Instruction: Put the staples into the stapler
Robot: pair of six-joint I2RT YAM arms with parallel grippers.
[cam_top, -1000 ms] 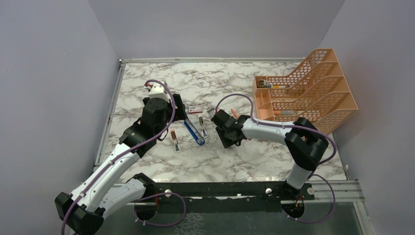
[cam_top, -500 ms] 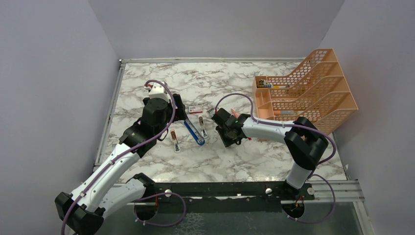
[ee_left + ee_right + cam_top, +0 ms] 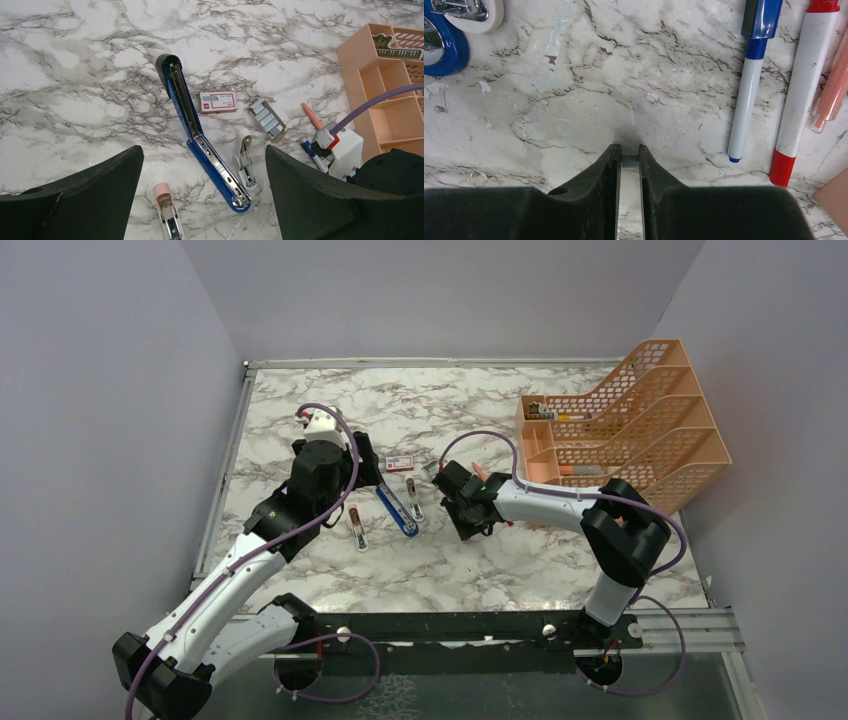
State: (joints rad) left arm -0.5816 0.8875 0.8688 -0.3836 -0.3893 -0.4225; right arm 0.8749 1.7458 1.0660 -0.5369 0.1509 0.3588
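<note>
Two grippers: your right gripper (image 3: 629, 156) pinches a small grey staple strip (image 3: 629, 160); your left gripper (image 3: 202, 155) has fingers spread wide. Stapler (image 3: 197, 140) lies open flat, staples tray (image 3: 267, 119) at its 3 o'clock in left wrist view.

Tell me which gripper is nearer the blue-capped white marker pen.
Right. The right gripper, closed on a small grey strip, sits close beside the blue-capped white marker pen; the left gripper hovers open over the bright-blue stapler, farther off.
</note>
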